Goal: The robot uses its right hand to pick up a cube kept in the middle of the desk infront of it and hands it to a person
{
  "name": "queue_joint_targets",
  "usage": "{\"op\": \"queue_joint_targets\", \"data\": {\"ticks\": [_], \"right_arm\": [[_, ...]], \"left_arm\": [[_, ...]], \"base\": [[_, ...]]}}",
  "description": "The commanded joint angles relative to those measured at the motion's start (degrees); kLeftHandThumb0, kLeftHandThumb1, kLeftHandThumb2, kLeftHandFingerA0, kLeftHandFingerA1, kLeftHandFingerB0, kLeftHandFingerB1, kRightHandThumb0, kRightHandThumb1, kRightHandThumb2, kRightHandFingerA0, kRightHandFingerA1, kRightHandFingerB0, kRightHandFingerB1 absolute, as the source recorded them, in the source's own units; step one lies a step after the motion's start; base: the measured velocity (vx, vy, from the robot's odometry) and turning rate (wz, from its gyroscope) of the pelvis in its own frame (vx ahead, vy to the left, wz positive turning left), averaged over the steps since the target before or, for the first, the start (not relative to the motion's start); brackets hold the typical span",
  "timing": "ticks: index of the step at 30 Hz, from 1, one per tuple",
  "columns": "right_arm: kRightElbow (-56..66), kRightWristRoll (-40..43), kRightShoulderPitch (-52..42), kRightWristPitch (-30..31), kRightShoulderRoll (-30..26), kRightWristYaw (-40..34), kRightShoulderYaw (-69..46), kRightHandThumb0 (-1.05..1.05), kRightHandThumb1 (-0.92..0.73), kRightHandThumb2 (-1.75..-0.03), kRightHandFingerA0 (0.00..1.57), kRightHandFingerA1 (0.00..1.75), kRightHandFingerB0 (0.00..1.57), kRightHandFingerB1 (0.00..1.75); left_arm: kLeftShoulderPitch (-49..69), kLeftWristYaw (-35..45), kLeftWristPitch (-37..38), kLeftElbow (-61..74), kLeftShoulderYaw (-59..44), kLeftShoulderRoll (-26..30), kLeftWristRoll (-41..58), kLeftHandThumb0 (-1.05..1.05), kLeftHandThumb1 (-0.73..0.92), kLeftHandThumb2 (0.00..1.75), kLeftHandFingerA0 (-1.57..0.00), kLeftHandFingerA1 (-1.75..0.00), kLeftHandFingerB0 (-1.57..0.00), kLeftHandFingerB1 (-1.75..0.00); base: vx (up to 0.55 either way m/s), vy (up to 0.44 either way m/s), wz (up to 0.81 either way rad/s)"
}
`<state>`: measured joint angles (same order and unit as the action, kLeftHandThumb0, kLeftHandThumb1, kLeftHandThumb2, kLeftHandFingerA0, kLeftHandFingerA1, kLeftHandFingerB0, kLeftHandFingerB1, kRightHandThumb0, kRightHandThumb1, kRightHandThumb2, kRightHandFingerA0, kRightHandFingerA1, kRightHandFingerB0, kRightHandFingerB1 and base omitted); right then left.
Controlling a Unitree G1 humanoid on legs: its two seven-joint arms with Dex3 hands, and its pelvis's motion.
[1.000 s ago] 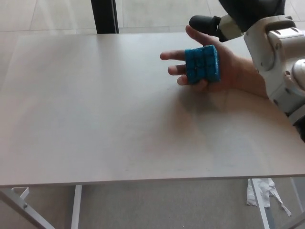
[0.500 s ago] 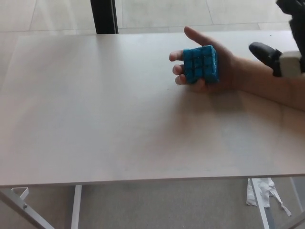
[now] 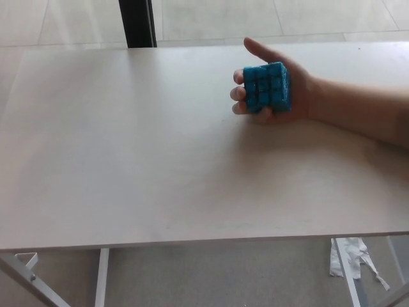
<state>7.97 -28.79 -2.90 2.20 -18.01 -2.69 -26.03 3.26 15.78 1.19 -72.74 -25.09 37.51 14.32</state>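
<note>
So the big pale surface [image 3: 128, 160] takes up pretty much the whole head view, and it's bare apart from what's going on at the upper right. Under its near edge you can see white frame legs [image 3: 102, 275] and a scrap of crumpled white paper [image 3: 350, 254] on the floor, and there's a dark post [image 3: 137, 22] standing behind the far edge.

Main change: the robot is gone from the picture. A second ago the right arm's white casing and a black finger were crowding the top right corner, right next to the person. Half a second ago only a bit of it was left at the right edge. Now neither robot hand shows at all, so I can't tell you whether the right one is spread or closed, or anything about the left.

What's left is the person's forearm [image 3: 364, 112] reaching in from the right, with the person's hand [image 3: 297, 89] held over the surface. Its fingers have curled in tighter than they were a second ago, when they were stretched out flat.

The blue cube [image 3: 268, 87] sits in that hand, gripped, and isn't touching the surface.

My read: the handover is basically finished. The cube has changed owners and the arm has pulled back out.
</note>
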Motion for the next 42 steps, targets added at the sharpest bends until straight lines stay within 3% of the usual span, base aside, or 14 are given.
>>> {"op": "queue_joint_targets", "data": {"ticks": [1,6,12,13,14,16,17,20,28,29,32,33,36,42], "right_arm": [[-5.9,32.1,-14.3,-33.0,4.9,-15.3,-40.9,-0.47,-0.6,-0.58,0.86,1.11,0.73,0.61],[-22.4,30.4,-12.4,-35.8,3.7,-19.7,-41.7,-0.46,-0.64,-0.61,0.95,1.41,0.68,0.76],[-31.9,29.7,-12.7,-32.9,6.0,-18.5,-40.4,-0.65,-0.49,-0.85,1.08,1.37,0.67,0.85],[-32.7,28.8,-12.5,-30.6,7.2,-19.0,-39.4,-0.54,-0.55,-1.0,1.37,1.43,0.62,0.87],[-33.6,27.5,-12.2,-25.5,9.5,-19.0,-37.7,-0.61,-0.68,-0.71,1.01,1.75,0.51,0.93],[-34.1,27.5,-11.8,-23.7,10.0,-18.1,-37.5,-0.61,-0.68,-0.71,1.01,1.75,0.51,0.93],[-34.2,27.9,-10.5,-21.1,11.3,-18.5,-37.3,-0.52,-0.71,-0.63,0.68,1.68,0.53,0.95],[-37.4,29.3,-6.2,-11.9,11.6,-18.3,-37.4,-0.5,-0.74,-0.66,0.71,1.66,0.44,1.0],[-47.7,23.5,-2.4,-9.3,11.5,-21.9,-31.2,-0.49,-0.7,-0.64,0.75,1.45,0.51,1.17],[-57.4,20.4,-1.2,-8.7,7.8,-24.8,-28.6,-0.44,-0.68,-0.63,0.84,1.35,0.79,1.09],[-58.5,22.2,-0.9,-6.7,6.7,-22.6,-28.2,-0.45,-0.68,-0.65,0.84,1.37,0.82,1.07],[-55.8,27.3,1.5,5.9,5.3,-18.2,-30.8,-0.51,-0.73,-0.61,0.5,1.35,0.41,0.9],[-57.0,35.7,3.9,13.5,1.9,-8.4,-34.6,-0.3,-0.72,-0.6,0.38,0.88,0.44,0.7],[-60.1,33.0,6.4,16.9,-0.9,-4.7,-30.3,-0.29,-0.67,-0.59,0.49,0.86,0.47,0.68]], "left_arm": [[2.1,-0.1,1.1,-0.8,-1.1,1.8,0.0,-0.63,0.69,0.61,-0.45,-0.55,-0.46,-0.44],[2.1,-0.2,1.2,-0.9,-1.1,1.9,0.0,-0.63,0.7,0.6,-0.53,-0.57,-0.48,-0.44],[1.4,-0.3,0.9,-0.8,-1.0,2.0,-0.2,-0.62,0.7,0.61,-0.49,-0.55,-0.47,-0.44],[1.6,-0.3,1.0,-0.6,-0.5,2.1,-0.6,-0.65,0.71,0.61,-0.44,-0.56,-0.45,-0.44],[1.9,-0.5,1.2,-0.2,0.2,2.2,-1.3,-0.65,0.71,0.61,-0.46,-0.56,-0.46,-0.44],[1.8,-0.8,1.1,-0.1,0.2,2.1,-1.3,-0.65,0.71,0.61,-0.46,-0.56,-0.46,-0.44],[1.6,-0.7,1.0,-0.4,-0.4,2.0,-0.7,-0.61,0.71,0.61,-0.46,-0.56,-0.45,-0.44],[1.8,-0.3,1.2,-0.8,-0.2,2.0,-0.9,-0.63,0.71,0.61,-0.47,-0.57,-0.43,-0.44],[2.4,-1.2,1.6,-0.7,0.7,2.6,-2.0,-0.65,0.7,0.61,-0.43,-0.57,-0.46,-0.44],[2.9,-1.2,1.7,-0.6,1.2,2.7,-2.4,-0.66,0.71,0.61,-0.46,-0.58,-0.48,-0.44],[3.0,-0.8,2.4,-0.7,1.0,2.5,-2.2,-0.65,0.71,0.62,-0.45,-0.54,-0.45,-0.43],[3.0,-1.3,2.0,-0.6,1.4,2.5,-2.6,-0.66,0.71,0.61,-0.47,-0.56,-0.47,-0.44],[3.1,-0.9,2.1,-0.5,1.1,2.5,-2.1,-0.66,0.7,0.61,-0.47,-0.58,-0.49,-0.45],[2.7,-1.4,1.5,-0.5,1.9,2.4,-2.7,-0.66,0.71,0.61,-0.46,-0.58,-0.45,-0.45]], "base": [[0.0,0.0,0.0],[0.0,0.0,0.0],[0.0,0.0,0.0],[0.0,0.0,0.0],[0.0,0.0,0.0],[0.0,0.0,0.0],[0.0,0.0,0.0],[0.0,0.0,0.0],[0.0,0.0,0.0],[0.0,0.0,0.0],[0.0,0.0,0.0],[0.0,0.0,0.0],[0.0,0.0,0.0],[0.0,0.0,0.0]]}}
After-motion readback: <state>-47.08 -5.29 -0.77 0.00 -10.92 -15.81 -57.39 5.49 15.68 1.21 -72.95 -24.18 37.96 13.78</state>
